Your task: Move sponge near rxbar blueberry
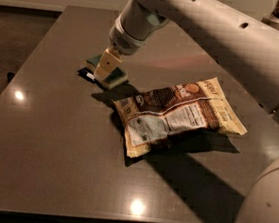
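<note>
The sponge, dark green on top with a pale yellow layer, lies low over the dark table at the left centre. My gripper reaches down from the upper right and is open above the sponge; a cream finger covers its middle. The rxbar blueberry, a small dark wrapper with white lettering, lies right against the sponge's left edge and is mostly hidden by it.
A large brown-and-cream snack bag lies just right of the sponge, in the middle of the table. My white arm spans the upper right. The table's left edge borders dark floor.
</note>
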Action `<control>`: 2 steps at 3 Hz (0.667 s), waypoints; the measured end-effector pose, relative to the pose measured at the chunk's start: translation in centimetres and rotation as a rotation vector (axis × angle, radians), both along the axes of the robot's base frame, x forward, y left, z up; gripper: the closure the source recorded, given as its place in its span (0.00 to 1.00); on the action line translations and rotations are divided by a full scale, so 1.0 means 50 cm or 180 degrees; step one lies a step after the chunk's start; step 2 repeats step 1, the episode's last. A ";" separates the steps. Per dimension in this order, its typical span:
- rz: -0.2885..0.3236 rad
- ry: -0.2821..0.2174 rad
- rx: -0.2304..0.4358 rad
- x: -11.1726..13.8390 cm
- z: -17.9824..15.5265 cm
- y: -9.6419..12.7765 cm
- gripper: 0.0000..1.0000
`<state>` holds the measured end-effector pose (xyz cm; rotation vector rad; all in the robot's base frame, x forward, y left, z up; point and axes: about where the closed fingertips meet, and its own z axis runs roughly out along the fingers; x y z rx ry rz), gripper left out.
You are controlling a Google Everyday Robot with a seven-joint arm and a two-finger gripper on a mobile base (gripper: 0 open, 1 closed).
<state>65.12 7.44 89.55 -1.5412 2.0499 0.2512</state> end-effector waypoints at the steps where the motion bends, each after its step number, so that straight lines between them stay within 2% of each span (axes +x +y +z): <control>1: 0.0001 0.0001 -0.0001 0.000 -0.001 0.001 0.00; 2: 0.0001 0.0001 -0.0001 0.000 -0.001 0.001 0.00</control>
